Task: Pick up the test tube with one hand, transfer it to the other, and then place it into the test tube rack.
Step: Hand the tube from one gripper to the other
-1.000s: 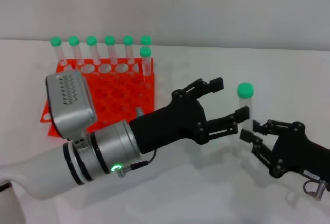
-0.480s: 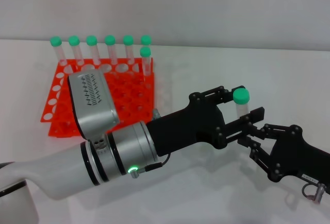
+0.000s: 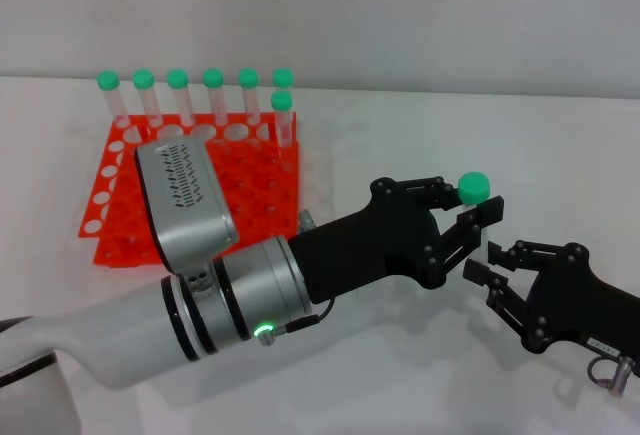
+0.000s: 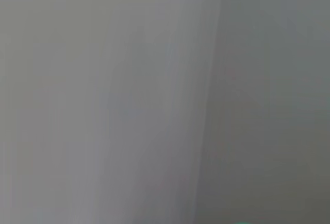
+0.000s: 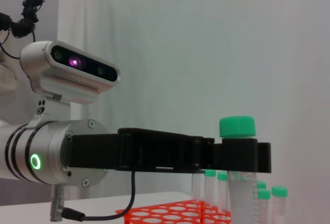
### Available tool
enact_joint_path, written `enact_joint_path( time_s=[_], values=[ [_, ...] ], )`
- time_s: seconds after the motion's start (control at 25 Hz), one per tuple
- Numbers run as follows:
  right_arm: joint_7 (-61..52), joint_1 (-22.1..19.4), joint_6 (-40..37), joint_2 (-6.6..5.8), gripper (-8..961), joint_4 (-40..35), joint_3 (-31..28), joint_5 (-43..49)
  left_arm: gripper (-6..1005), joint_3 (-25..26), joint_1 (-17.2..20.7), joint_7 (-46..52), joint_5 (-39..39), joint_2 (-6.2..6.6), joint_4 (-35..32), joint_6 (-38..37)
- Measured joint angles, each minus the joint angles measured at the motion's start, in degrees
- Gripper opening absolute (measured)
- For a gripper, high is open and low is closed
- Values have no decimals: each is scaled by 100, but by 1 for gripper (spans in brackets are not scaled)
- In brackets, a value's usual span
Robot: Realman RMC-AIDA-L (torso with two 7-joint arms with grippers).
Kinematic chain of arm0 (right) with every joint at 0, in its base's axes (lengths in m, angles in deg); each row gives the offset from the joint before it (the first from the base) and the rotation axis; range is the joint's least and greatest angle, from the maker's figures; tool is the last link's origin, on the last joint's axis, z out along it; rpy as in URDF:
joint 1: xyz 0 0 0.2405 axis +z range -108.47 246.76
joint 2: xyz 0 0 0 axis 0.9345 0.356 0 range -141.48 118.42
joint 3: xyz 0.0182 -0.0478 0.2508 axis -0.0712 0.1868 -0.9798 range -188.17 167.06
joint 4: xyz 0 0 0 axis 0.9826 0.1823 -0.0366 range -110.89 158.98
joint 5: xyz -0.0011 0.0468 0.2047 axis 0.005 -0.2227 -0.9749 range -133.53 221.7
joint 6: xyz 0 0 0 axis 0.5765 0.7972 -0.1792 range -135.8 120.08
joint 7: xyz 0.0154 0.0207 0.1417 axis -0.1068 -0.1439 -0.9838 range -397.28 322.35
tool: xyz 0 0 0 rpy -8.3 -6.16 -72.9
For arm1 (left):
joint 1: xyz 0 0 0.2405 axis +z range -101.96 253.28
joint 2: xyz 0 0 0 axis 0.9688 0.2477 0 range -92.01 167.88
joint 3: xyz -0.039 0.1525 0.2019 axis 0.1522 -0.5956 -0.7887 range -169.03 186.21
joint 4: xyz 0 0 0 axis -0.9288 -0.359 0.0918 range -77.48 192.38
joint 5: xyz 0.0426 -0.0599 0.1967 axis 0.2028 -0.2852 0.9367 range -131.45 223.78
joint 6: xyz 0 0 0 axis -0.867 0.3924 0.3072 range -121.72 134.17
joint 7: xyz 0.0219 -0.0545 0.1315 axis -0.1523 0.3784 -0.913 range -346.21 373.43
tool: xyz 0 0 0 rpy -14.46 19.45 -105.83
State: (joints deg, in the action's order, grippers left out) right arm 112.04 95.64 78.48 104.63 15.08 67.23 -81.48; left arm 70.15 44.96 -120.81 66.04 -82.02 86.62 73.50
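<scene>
Out to the right of the test tube rack [image 3: 190, 185], above the white table [image 3: 420, 125], we find the test tube [image 3: 473, 189] held upright, green cap uppermost, in the middle of a handover. Our left gripper [image 3: 462, 217] is closing around it just under the cap: in the right wrist view the black fingers [image 5: 242, 156] band the tube [image 5: 238, 183] directly below the cap, with the clear body hanging beneath them. We judge the high grip is deliberate, since it leaves the lower body and tapered tip free to drop into a rack hole. Keeping the tube vertical also suits that insertion.

Our right gripper [image 3: 489, 265] sits just beside and below the left one, its fingers nearly shut; we read it as still holding the tube, though the lower part of the tube is hidden behind the left fingers and we cannot see the grip clearly. The left wrist view shows only a blank grey surface.

Farther off, the rack lies well to the left on the table, with seven other green-capped tubes [image 3: 195, 95] standing along its far edge and corner, so many nearer holes are open. Once the right gripper lets go, the next stage looks to be carrying the tube across to one of them.
</scene>
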Motion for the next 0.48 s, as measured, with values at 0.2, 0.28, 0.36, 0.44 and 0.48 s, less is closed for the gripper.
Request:
enact_joint_path(
  time_s=[0.2, 0.28, 0.36, 0.44, 0.48],
  values=[
    [-59, -8, -8, -18, 218, -2, 9, -5, 211, -10, 8, -3, 2, -2, 71, -51],
    [-63, -5, 1, -25, 219, -4, 14, 5, 208, -10, 9, -3, 2, -2, 80, -51],
    [-135, -6, -1, -33, 219, -12, 12, 7, 208, -11, 10, -5, -20, -2, 89, -51],
    [-297, -10, -54, -45, 220, -9, -7, 15, 210, -7, 34, -17, -108, -3, 103, -40],
    [-359, -12, -72, -49, 221, -9, -13, 12, 211, -6, 49, -32, -143, -3, 109, -36]
  ],
)
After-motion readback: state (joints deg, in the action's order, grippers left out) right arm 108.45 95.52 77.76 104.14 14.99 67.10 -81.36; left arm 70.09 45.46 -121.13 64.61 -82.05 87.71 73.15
